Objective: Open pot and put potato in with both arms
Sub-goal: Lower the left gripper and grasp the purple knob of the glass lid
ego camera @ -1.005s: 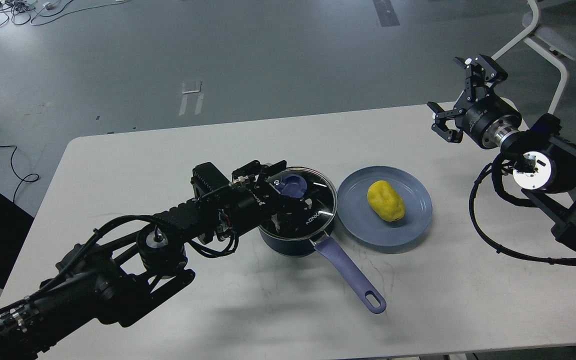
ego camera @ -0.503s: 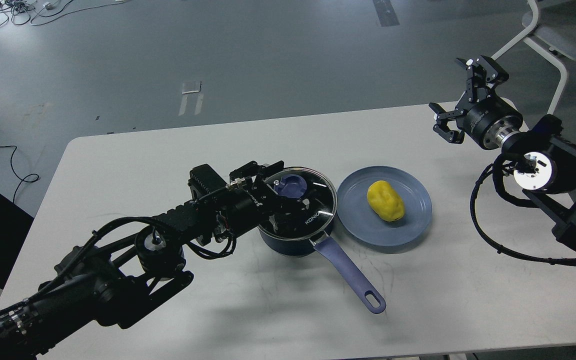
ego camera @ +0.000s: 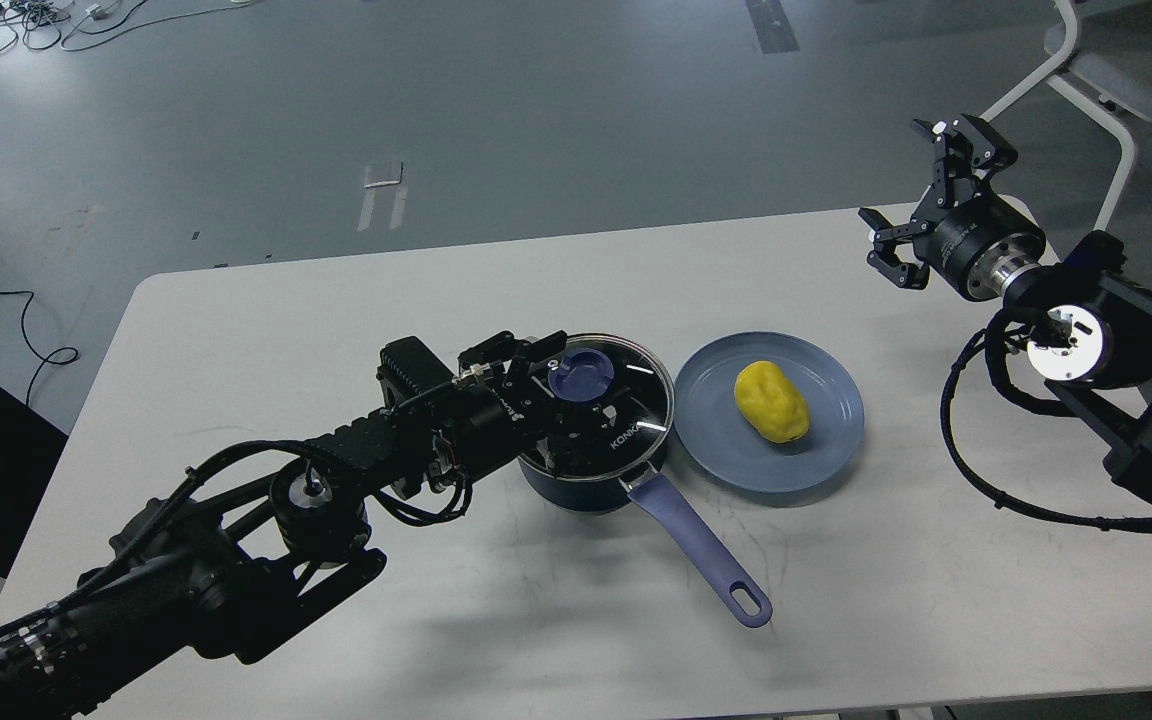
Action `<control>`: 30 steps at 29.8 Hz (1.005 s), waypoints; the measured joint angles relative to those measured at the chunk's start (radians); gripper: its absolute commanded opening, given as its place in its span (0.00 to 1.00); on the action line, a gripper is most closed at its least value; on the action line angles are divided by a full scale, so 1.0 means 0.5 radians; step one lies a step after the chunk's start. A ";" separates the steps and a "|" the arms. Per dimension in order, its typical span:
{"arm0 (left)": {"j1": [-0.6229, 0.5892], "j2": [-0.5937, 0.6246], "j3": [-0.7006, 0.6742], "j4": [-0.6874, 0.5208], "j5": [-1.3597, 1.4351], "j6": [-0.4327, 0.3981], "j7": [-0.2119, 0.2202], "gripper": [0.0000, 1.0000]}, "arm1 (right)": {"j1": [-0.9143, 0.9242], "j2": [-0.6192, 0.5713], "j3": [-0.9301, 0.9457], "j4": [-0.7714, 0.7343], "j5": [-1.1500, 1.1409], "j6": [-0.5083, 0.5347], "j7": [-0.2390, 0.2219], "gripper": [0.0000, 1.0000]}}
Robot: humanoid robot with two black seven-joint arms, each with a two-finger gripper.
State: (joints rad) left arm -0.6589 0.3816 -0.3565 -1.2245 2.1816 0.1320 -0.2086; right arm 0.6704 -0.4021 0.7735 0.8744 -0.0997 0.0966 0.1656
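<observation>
Head view shows your left end effector (ego camera: 576,385) at the pot's (ego camera: 591,480) glass lid (ego camera: 626,400), drawn back slightly since a second ago, its fingers flanking the blue knob (ego camera: 581,377); whether they clench it, you cannot tell. Lid remains seated, so opening is pending. Just beyond, the lumpy yellow potato (ego camera: 772,401) sits on the blue plate (ego camera: 726,450). Farthest, your right end effector (ego camera: 911,205) hangs released, over the tabletop's (ego camera: 286,320) far corner.

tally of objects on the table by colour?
Blue: 2, pot with glass lid, plate
Yellow: 1, potato
Total: 3
</observation>
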 measured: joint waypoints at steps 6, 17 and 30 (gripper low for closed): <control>0.001 -0.005 0.011 0.028 0.000 0.000 0.000 0.74 | 0.000 0.000 -0.001 -0.006 0.000 0.000 0.000 1.00; 0.002 -0.001 0.013 0.066 0.000 0.000 0.000 0.49 | 0.002 -0.002 -0.001 -0.033 0.000 0.000 0.000 1.00; -0.011 0.039 0.007 0.003 0.000 0.000 -0.088 0.49 | 0.000 0.000 -0.008 -0.059 0.000 0.005 0.000 1.00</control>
State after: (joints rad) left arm -0.6642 0.4011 -0.3528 -1.2232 2.1815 0.1318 -0.2525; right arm 0.6704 -0.4022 0.7693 0.8452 -0.0997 0.0989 0.1656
